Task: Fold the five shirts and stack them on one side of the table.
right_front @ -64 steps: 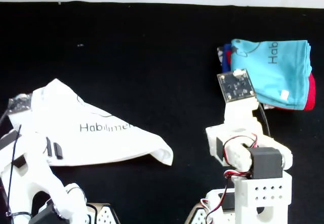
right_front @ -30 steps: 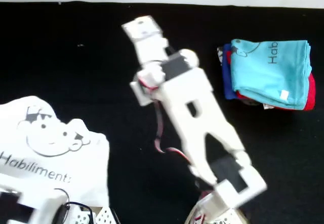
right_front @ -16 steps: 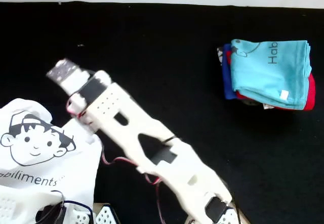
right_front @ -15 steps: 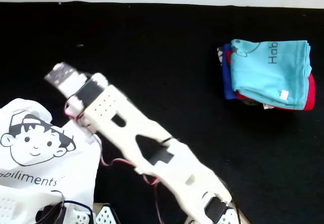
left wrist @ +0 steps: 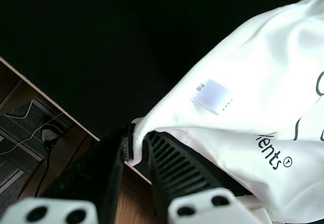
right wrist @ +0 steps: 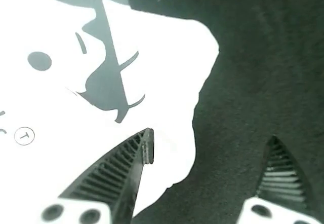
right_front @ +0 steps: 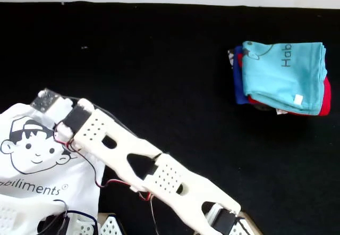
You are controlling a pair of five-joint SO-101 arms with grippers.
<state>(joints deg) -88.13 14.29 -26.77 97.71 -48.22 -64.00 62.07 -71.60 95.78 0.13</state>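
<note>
jaws apart | one over white shirt (right wrist: 167, 57) | other over black table (right wrist: 263, 57)

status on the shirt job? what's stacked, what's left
Done: a folded stack sits on the right of the table, teal shirt on top, red shirt and blue shirt edges beneath; exact count unclear. In hand: the white shirt lies unfolded near left, left gripper shut on its edge, right gripper open over its corner. Left: fold it and add it to the stack.
</note>
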